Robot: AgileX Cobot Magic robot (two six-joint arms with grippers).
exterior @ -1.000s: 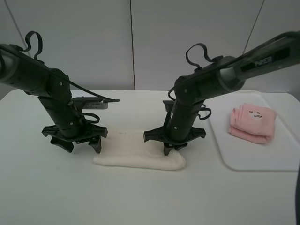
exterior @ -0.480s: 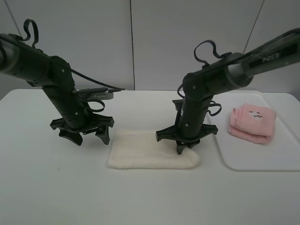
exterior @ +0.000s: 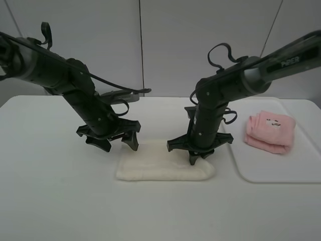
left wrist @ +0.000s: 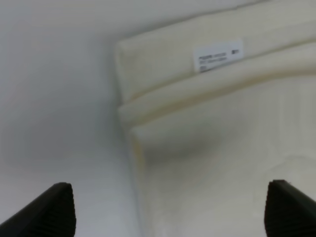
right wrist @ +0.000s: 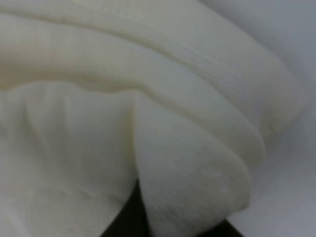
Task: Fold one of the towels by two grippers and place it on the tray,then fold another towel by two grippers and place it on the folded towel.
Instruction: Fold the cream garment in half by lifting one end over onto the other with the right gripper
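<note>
Presently the cream-white towel (exterior: 163, 168) lies folded on the table (exterior: 60, 201), beside the tray (exterior: 281, 173). The right gripper (exterior: 194, 159) is clenched on its right end. The left gripper (exterior: 119, 145) hangs over its left rear corner, fingers spread and grasping nothing. The pink towel (exterior: 269, 131) sits bundled on the tray.

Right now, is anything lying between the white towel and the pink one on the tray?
Nothing visible. Only bare table and the low rim of the tray separate the cream-white towel from the pink towel.
</note>
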